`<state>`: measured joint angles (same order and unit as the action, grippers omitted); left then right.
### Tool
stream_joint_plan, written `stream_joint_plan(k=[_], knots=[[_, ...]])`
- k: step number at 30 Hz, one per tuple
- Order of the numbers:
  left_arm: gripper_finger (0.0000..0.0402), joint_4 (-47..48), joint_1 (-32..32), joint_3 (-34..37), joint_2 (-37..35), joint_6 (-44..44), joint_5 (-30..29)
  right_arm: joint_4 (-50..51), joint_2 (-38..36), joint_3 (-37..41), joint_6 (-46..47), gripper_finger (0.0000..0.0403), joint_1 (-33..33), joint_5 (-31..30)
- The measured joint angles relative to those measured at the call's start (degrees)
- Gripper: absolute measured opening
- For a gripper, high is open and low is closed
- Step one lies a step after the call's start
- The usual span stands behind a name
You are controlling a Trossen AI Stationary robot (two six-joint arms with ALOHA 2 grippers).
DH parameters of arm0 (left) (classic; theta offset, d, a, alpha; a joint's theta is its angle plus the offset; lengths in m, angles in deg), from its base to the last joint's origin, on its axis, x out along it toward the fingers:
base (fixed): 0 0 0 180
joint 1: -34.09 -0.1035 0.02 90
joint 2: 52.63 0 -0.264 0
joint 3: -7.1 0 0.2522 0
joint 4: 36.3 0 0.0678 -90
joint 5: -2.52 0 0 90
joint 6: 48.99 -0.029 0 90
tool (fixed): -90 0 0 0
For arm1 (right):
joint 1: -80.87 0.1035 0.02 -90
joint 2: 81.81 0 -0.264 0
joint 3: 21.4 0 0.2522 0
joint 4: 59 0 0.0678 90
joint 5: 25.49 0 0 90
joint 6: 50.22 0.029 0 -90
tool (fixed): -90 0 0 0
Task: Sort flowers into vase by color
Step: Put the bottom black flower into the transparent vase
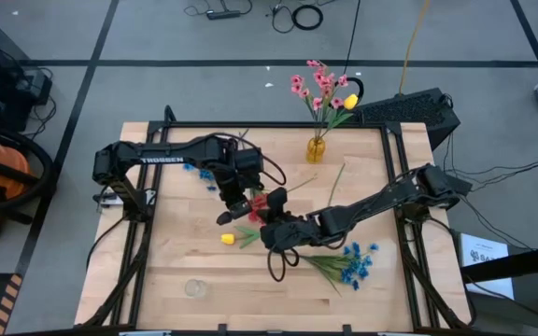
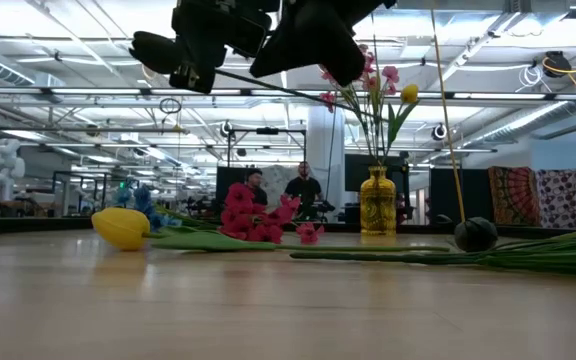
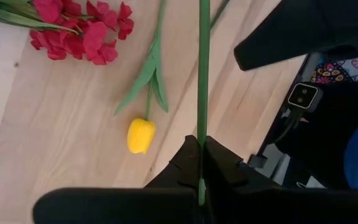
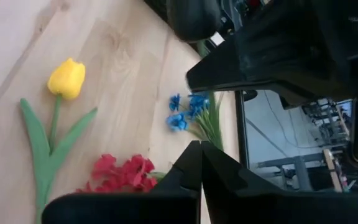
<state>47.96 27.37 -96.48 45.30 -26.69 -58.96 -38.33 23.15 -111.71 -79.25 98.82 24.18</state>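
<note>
My left gripper (image 3: 201, 146) hangs over the table's middle (image 1: 230, 213), shut on a thin green flower stem (image 3: 202, 68); the stem's bloom does not show. My right gripper (image 4: 201, 163) is shut with nothing in it, beside the left one (image 1: 271, 235). On the table lie a yellow tulip (image 1: 228, 239), a red cluster (image 1: 264, 201) and blue sprigs (image 1: 353, 261). An amber vase (image 1: 317, 147) at the far edge holds pink sprigs (image 1: 318, 84) and a yellow bud (image 1: 350, 101). My left gripper pinches the green stem (image 3: 201, 138) between its two fingers, coming from above and slanting down. The stem runs out forward past the fingertips, roughly along them. In the low view it stretches above the table (image 2: 288, 88) toward the vase, clear of the wood where it shows.
More blue sprigs (image 1: 194, 173) lie under the left arm. A loose green stem (image 1: 336, 182) lies right of centre. A small clear glass (image 1: 194, 287) stands near the front left corner. A dark frame rail (image 1: 278, 126) edges the table. People sit in the room beyond (image 2: 303, 190).
</note>
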Motion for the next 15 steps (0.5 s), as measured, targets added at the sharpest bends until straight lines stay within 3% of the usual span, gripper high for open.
stream_joint_plan(k=[6, 15], knots=[[0.0012, -0.11, 0.39, 0.00, 0.00, 1.14, 0.03, -2.79, -0.01, 0.00, 3.41, 0.0013, 0.02, 0.17], [0.0013, -0.04, 0.39, 0.00, 0.00, 1.43, 0.04, -2.40, -0.01, 0.00, 6.39, 0.0118, 0.00, 0.10]])
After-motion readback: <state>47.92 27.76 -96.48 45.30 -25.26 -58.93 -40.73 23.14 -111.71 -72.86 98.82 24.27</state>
